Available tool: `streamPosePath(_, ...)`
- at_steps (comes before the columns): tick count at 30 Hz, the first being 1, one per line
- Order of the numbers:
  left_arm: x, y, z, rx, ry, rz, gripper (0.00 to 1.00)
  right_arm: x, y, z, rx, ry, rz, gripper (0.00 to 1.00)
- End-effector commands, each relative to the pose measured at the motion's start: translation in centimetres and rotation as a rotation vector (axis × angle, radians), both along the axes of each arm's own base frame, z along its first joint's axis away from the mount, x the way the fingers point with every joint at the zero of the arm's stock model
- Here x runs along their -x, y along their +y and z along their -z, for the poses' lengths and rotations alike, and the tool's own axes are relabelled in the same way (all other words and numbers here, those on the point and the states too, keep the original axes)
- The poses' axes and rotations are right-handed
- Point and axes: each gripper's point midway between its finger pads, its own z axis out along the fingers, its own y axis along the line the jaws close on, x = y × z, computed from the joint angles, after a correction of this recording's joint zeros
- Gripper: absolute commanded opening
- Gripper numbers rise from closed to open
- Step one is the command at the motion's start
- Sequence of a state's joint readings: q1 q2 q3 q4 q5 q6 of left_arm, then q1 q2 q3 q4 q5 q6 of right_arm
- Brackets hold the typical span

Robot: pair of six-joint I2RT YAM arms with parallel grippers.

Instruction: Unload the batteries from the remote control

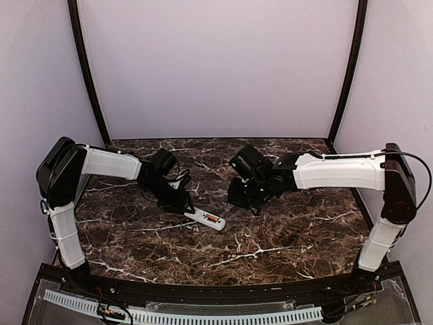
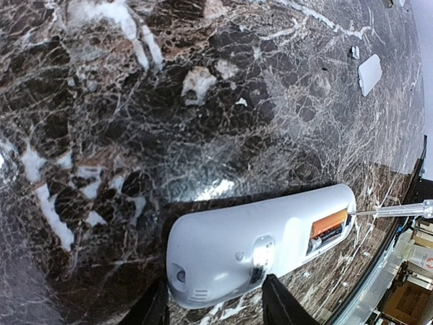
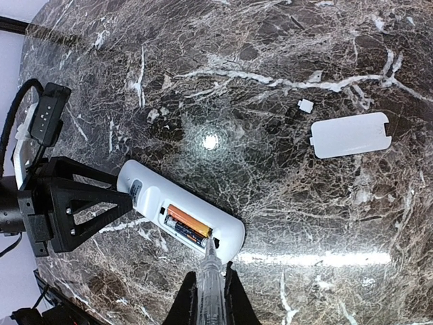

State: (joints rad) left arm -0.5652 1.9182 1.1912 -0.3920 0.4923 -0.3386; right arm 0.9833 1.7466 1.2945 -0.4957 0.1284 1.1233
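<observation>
The white remote control (image 3: 142, 184) lies back-up on the marble table (image 3: 270, 61), its battery compartment uncovered. Two batteries (image 3: 189, 225) lie side by side in it, one orange, one darker; they also show in the left wrist view, batteries (image 2: 329, 227). My left gripper (image 2: 216, 305) straddles the remote control (image 2: 237, 244) at its rounded end, a finger against each side. My right gripper (image 3: 208, 283) is shut on a clear-handled screwdriver (image 3: 210, 267), whose tip rests at the end of the batteries. From above, the remote control (image 1: 205, 218) lies between the left gripper (image 1: 181, 203) and the right gripper (image 1: 252, 203).
The white battery cover (image 3: 350, 135) lies loose on the table away from the remote, with a small white piece (image 3: 306, 106) beside it. The left wrist view shows the same cover (image 2: 369, 73) at its far right. Pale walls enclose the table.
</observation>
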Motion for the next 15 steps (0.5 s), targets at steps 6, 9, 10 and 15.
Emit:
streamPosePath(6, 1.3, -0.7, 0.9, -0.011, 0.037, 0.041, 0.41, 0.0, 0.3, 1.4, 0.016, 0.021, 0.013, 0.0)
streamPosePath(9, 1.6, -0.9, 1.2, -0.013, 0.046, 0.049, 0.38, -0.1, 0.6, 1.5, -0.009, 0.022, 0.02, 0.0)
streamPosePath(10, 1.7, -1.0, 1.3, -0.014, 0.048, 0.052, 0.37, -0.1, 0.7, 1.5, -0.02, 0.022, 0.022, 0.0)
streamPosePath(15, 2.1, -1.2, 1.5, -0.018, 0.057, 0.063, 0.36, -0.4, 1.3, 1.0, -0.084, 0.01, 0.042, 0.0)
